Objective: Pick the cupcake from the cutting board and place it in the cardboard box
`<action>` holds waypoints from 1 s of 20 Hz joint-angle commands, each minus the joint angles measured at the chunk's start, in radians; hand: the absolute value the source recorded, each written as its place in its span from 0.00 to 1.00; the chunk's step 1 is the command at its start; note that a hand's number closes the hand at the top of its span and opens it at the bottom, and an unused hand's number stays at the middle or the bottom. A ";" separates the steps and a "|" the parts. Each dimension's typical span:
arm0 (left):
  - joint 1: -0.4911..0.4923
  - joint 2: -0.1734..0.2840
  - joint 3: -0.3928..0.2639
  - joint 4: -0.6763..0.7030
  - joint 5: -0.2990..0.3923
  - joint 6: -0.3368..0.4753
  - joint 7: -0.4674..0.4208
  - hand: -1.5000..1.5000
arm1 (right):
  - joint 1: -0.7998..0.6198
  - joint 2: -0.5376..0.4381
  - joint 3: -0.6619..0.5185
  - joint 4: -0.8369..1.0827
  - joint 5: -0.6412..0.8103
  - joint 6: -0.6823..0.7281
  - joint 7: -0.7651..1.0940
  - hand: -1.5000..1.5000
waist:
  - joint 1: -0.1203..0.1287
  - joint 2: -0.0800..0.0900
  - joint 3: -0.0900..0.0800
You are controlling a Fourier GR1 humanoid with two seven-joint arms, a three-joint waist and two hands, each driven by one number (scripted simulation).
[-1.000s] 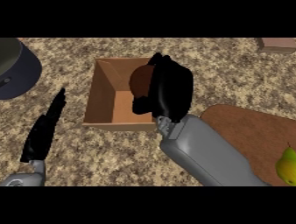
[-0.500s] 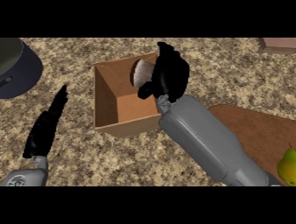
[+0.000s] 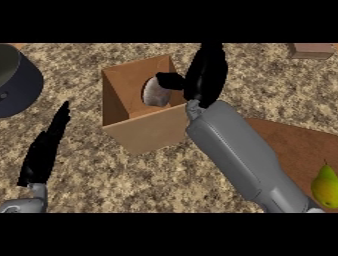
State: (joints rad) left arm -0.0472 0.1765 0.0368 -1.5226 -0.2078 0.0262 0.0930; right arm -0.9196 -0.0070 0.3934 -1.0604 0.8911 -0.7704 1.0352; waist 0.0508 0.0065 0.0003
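Note:
The cupcake (image 3: pixel 154 91) lies inside the open cardboard box (image 3: pixel 148 129), on its side against the box's far right wall, pale wrapper showing. My right hand (image 3: pixel 206 75) is over the box's right rim, fingers straight and pointing away from me. Its thumb sticks out left and reaches the cupcake's edge. The brown cutting board (image 3: pixel 301 145) lies to the right, partly under my right forearm. My left hand (image 3: pixel 46 149) rests open at the lower left with straight fingers, apart from the box.
A yellow-green pear (image 3: pixel 328 186) sits on the cutting board's near right part. A dark pot (image 3: pixel 3 82) stands at the far left. A small wooden block (image 3: pixel 311 50) lies at the top right edge.
My right hand lowered the cupcake into the box and its fingers have straightened. The cupcake now sits lower, inside the box. The left hand barely moved.

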 commanded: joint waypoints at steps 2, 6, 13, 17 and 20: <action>0.041 -0.004 0.011 -0.010 0.006 0.008 -0.014 0.50 | 0.051 0.007 -0.029 -0.104 0.027 -0.270 0.086 0.00 | -0.033 -0.011 0.000; 0.080 0.001 0.026 -0.035 -0.002 0.027 -0.016 0.50 | 0.172 0.007 -0.052 -0.226 0.137 -0.301 0.117 0.00 | -0.064 -0.019 0.000; 0.099 0.004 0.043 -0.052 0.009 0.024 -0.004 0.50 | 0.549 -0.042 -0.095 -0.666 0.237 -0.222 0.077 0.00 | -0.096 -0.023 0.000; 0.111 0.022 0.059 -0.075 0.033 -0.004 -0.006 0.50 | 0.803 -0.115 -0.038 -0.971 0.218 -0.131 0.058 0.00 | -0.086 -0.019 0.000; 0.122 0.002 0.042 -0.093 0.020 0.010 -0.015 0.50 | 0.986 -0.227 0.001 -1.141 0.137 -0.133 0.021 0.00 | -0.079 -0.015 0.000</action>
